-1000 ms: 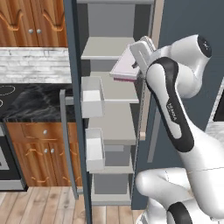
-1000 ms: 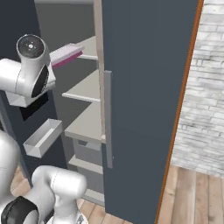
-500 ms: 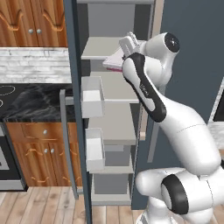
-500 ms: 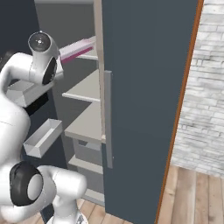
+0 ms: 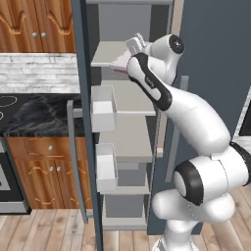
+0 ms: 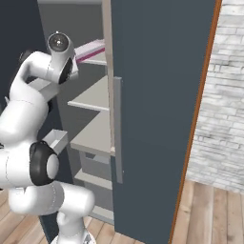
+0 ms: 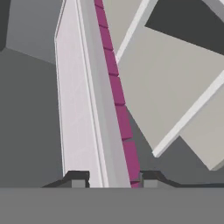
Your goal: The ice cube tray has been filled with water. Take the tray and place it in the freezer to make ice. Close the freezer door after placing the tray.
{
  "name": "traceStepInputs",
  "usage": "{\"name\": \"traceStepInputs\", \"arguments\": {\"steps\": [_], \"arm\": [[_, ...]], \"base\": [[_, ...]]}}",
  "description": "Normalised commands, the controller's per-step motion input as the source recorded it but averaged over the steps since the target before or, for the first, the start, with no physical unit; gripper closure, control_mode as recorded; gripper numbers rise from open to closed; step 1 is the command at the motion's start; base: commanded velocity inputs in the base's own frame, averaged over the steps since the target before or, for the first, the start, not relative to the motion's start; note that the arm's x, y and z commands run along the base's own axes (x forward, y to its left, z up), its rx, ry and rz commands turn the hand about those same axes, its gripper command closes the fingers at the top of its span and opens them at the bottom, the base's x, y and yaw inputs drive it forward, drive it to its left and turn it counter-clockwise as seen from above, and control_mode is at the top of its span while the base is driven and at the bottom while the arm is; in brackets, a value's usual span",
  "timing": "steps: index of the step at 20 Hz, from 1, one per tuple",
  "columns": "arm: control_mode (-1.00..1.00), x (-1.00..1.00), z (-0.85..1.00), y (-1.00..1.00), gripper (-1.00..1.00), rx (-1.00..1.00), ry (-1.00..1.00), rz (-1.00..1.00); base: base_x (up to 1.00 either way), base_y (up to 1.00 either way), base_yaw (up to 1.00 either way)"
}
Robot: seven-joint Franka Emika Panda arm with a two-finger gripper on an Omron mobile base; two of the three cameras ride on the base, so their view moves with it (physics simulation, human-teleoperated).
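The ice cube tray (image 7: 76,109) is a thin pale pinkish-white slab with magenta cells along its underside. It runs edge-on away from the hand, and my gripper (image 7: 113,179) is shut on its near end. In the left base view my gripper (image 5: 130,52) reaches into the open freezer (image 5: 128,98) and holds the tray (image 5: 115,64) over the upper shelf. I cannot tell whether the tray touches the shelf. From the right base the tray (image 6: 90,49) pokes out past my arm. The freezer door (image 5: 82,127) stands open on the left.
Two white bins (image 5: 103,109) hang on the inside of the open door, beside its grey bar handle (image 5: 71,147). The wider blue-grey door (image 6: 157,119) with its handle is close on my right. Wooden cabinets (image 5: 34,22) and a dark counter (image 5: 29,115) lie further left.
My arm has swung deeper into the freezer, carrying the tray from outside the shelf front to over the upper shelf. The gripper has stayed shut on it.
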Motion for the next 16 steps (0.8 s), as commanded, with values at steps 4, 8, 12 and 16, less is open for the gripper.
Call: {"name": "traceStepInputs", "arguments": {"steps": [4, 8, 12, 16], "arm": [[-1.0, 0.87, 0.01, 0.0, 1.0, 0.02, 0.0, 0.01], [-1.0, 0.81, 0.0, 0.0, 1.0, 0.0, 0.0, 0.0], [-1.0, 0.77, 0.0, 0.0, 1.0, 0.0, 0.0, 0.0], [-1.0, 0.72, 0.0, 0.0, 1.0, 0.0, 0.0, 0.0]], "base": [[0.0, 0.0, 0.0], [0.0, 0.0, 0.0], [0.0, 0.0, 0.0], [0.0, 0.0, 0.0]]}}
